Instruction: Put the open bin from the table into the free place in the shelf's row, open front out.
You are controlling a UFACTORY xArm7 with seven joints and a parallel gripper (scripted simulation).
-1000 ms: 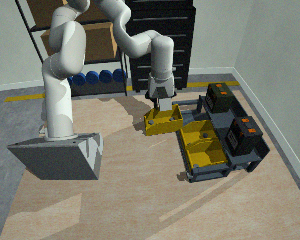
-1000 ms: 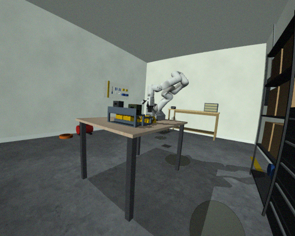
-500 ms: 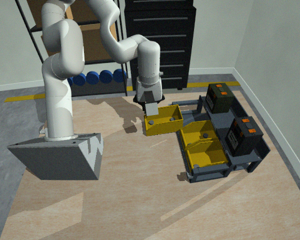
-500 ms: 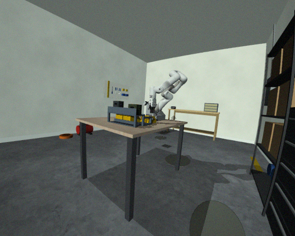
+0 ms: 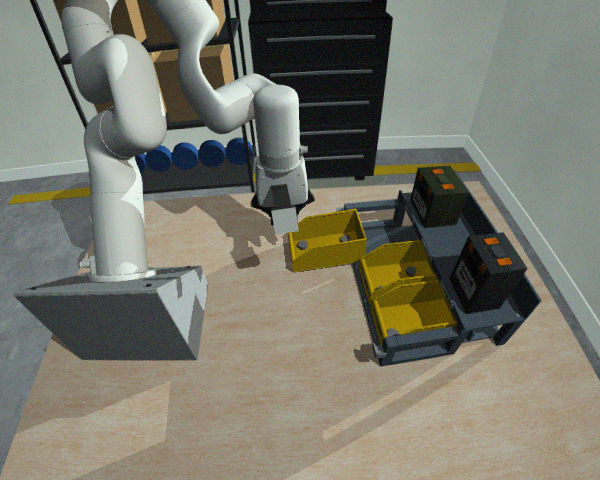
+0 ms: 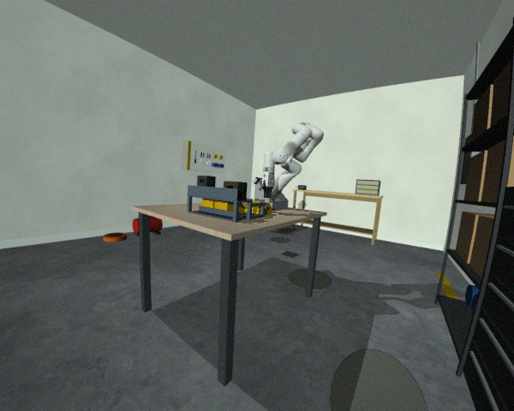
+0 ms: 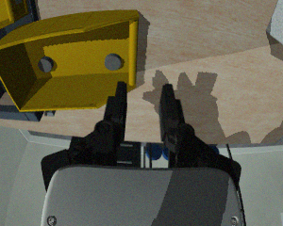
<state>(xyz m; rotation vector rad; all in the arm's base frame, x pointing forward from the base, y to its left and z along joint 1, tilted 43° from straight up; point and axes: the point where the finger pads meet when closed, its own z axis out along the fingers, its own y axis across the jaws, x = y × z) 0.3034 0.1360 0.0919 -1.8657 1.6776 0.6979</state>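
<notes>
The loose yellow bin (image 5: 321,259) (image 7: 85,54) stands level on the table, its low open front to the left in the top view, its rear end close to the shelf (image 5: 424,338) (image 6: 212,192). Two grey round parts lie in it. Two yellow bins (image 5: 393,262) (image 5: 416,304) stand side by side on the shelf, open fronts toward the arm. The free place is beside them at the row's far end. My gripper (image 7: 143,95) is partly open and empty, over the table just beyond the loose bin's front corner. In the top view its fingertips are hidden.
On the shelf's raised rear board stand a green case (image 5: 440,201) and a black case (image 5: 486,279). A side rail (image 5: 370,205) bounds the shelf's far end. The arm's grey base block (image 5: 109,320) stands at the left.
</notes>
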